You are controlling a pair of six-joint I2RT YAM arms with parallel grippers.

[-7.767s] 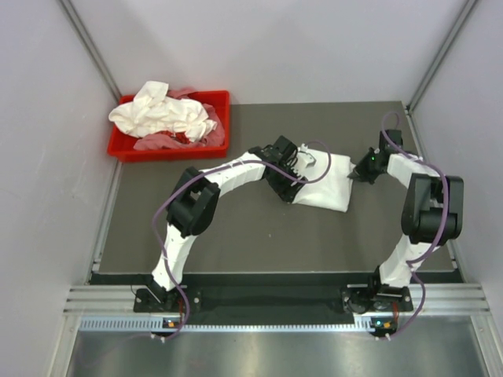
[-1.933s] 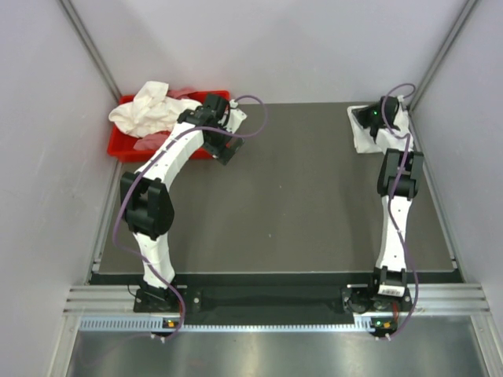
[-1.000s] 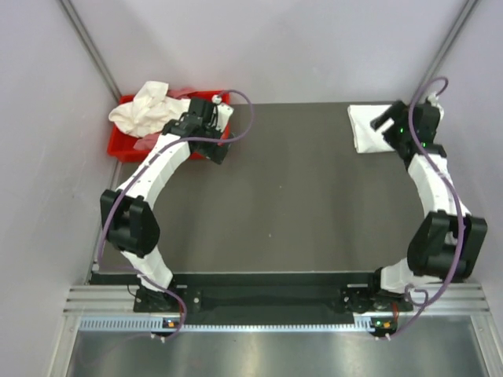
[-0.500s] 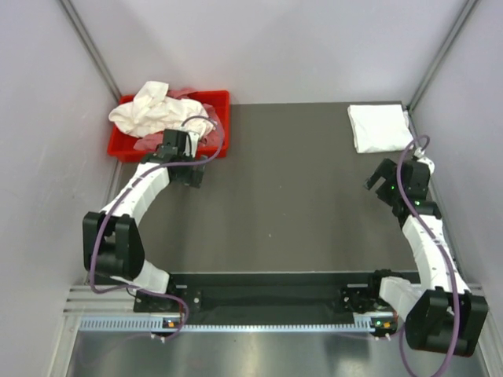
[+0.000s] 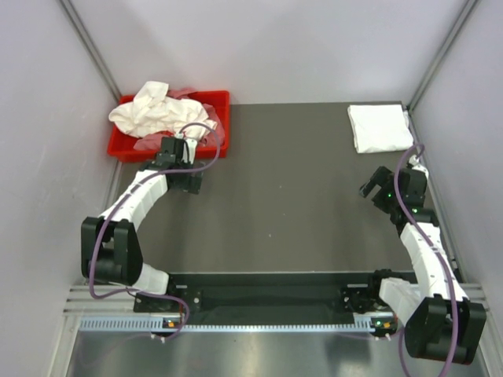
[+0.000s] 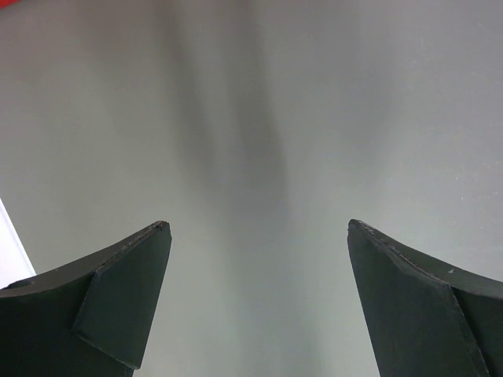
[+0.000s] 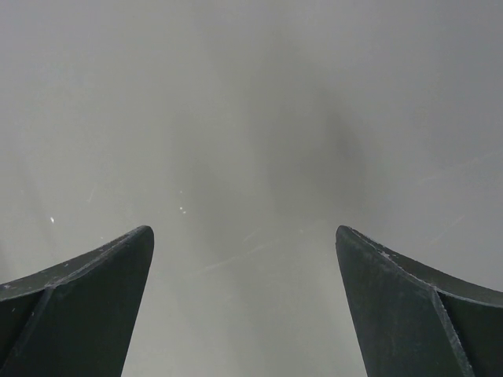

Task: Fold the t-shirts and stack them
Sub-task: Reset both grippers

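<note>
White cotton, soft, light, floppy, likely to bunch. Folded t-shirt (image 5: 380,128) lying far right; crumpled t-shirts (image 5: 161,112) heaped in red bin (image 5: 126,151) far left. Best pinched at a loose edge. Spread wide, empty: left gripper (image 6: 258,228), right gripper (image 7: 244,229).

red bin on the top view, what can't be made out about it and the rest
Top view: how many t-shirts fill the red bin; one crumpled heap hides its floor.
Top view: whether the folded t-shirt is one shirt or a stack; too small from above.
Wrist views: the left gripper and right gripper show little but table; every shirt lies beyond the edges.
</note>
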